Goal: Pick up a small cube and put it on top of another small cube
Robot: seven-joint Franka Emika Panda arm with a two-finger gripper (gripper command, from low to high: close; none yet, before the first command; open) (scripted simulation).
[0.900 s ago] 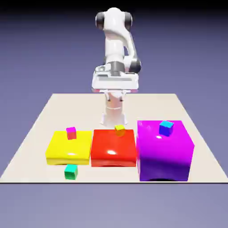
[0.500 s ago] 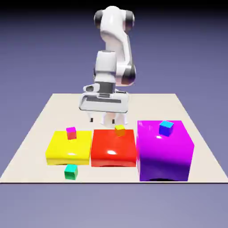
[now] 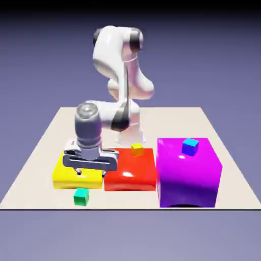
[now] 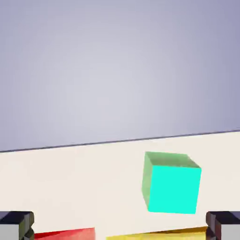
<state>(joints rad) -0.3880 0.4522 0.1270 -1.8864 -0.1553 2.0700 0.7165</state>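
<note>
Cube (image 4: 174, 190) bright turquoise on one face, duller green elsewhere, seemingly unblemished.

The arm (image 3: 122, 81) rises from its base at twelve o'clock in the exterior view and bends down toward seven o'clock, the hand (image 3: 90, 157) pointing downward. The gripper (image 4: 120, 225) stands open, its fingertips (image 4: 224, 225) wide apart at about five and seven o'clock in the hand view, nothing between them.
</note>
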